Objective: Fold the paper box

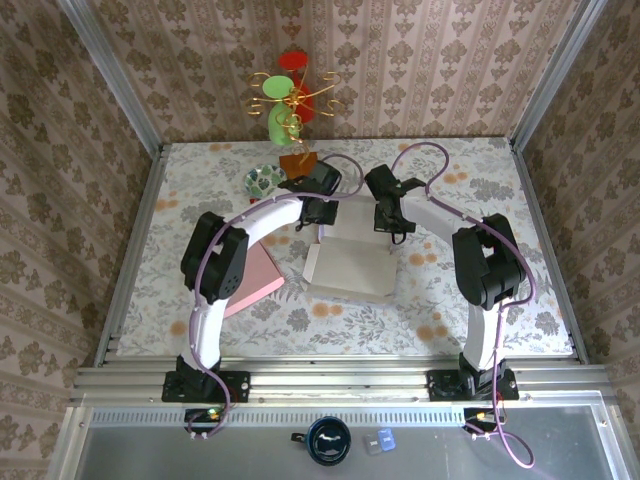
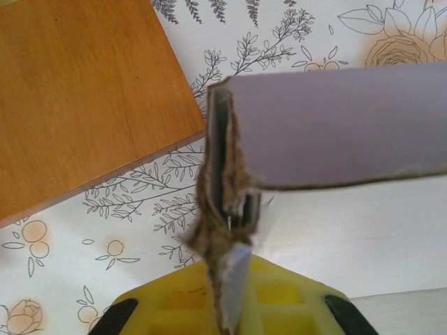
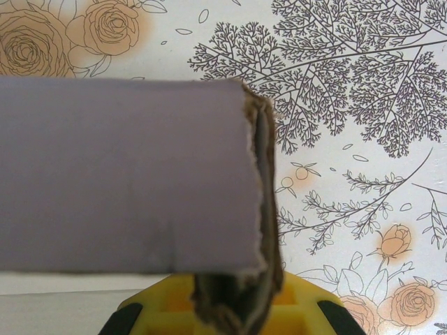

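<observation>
Both claws were clamped on the box [image 1: 350, 265], which lay at the middle of the table [image 1: 480, 180]. Our left claw [image 2: 227, 237] pinched one corner of its folded far wall, our right claw [image 3: 241, 293] the other, we thought so that the crease set evenly.

left arm [image 1: 215, 265] rises from its base, elbow bent, forearm arcing inward to mid-table; right arm [image 1: 488, 262] mirrors it. both wrists tip down, near each other but apart. left gripper [image 1: 320, 210] is pinched tight on the box [image 1: 350, 268] wall at its far left corner; right gripper [image 1: 390, 222] likewise at the far right corner.
</observation>
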